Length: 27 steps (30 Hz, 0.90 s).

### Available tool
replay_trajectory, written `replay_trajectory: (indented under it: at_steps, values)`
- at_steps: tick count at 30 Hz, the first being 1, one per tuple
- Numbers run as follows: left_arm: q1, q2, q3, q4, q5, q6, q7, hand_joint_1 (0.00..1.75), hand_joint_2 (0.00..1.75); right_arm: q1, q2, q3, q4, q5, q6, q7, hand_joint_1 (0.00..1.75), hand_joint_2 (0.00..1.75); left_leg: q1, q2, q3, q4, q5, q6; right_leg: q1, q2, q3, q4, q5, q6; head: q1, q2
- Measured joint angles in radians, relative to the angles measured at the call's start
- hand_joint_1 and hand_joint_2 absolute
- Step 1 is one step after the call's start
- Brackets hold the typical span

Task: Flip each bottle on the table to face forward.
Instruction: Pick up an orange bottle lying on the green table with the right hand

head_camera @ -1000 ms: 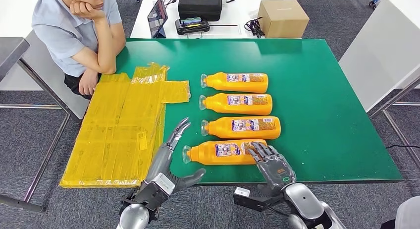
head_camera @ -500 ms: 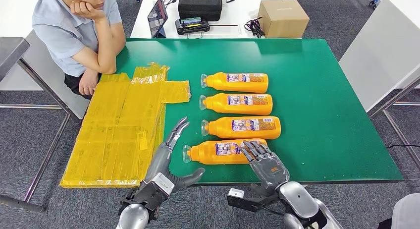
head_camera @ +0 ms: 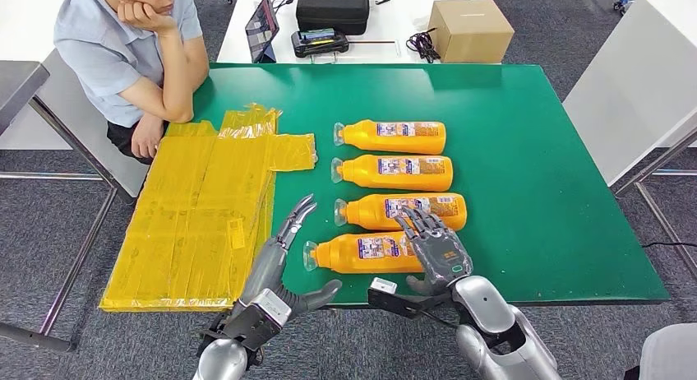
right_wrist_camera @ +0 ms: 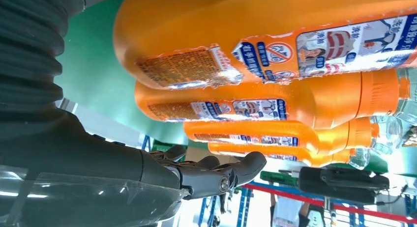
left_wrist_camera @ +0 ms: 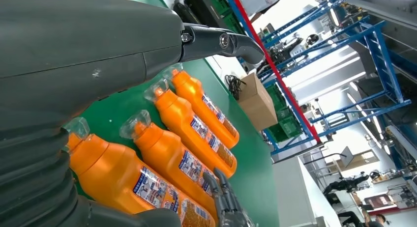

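Fingers of the right robot hand (head_camera: 433, 244), spread, cover the nearest bottle's (head_camera: 362, 253) base beside the tabletop (head_camera: 534, 191) edge; left robot hand (head_camera: 279, 261) hovers spread, empty.

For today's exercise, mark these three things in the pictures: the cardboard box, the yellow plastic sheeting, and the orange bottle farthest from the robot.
cardboard box (head_camera: 470, 28), head view, top face.
yellow plastic sheeting (head_camera: 193, 211), head view, middle of the sheet.
farthest orange bottle (head_camera: 391, 136), head view, its label.

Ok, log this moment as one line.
right hand over nearest bottle | left hand open beside cap | four bottles lying flat
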Motion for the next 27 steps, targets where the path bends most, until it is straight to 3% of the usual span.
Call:
replay_trajectory:
  at_steps: [9,27]
  values:
    - [-0.004,0.002,-0.008,0.006,0.002,-0.003,-0.001,0.0,1.75,-0.018,0.043,-0.018,0.084,-0.045,-0.002,-0.035,0.0,1.75,0.0,0.0,0.0,0.0,0.0,0.0,0.0,0.0,0.0,0.0,0.0,0.0,0.0,0.0]
    - [-0.005,0.002,-0.009,0.008,0.031,-0.021,-0.002,0.0,1.75,-0.022,0.039,-0.007,0.118,-0.088,0.024,-0.038,0.0,1.75,0.0,0.0,0.0,0.0,0.0,0.0,0.0,0.0,0.0,0.0,0.0,0.0,0.0,0.0]
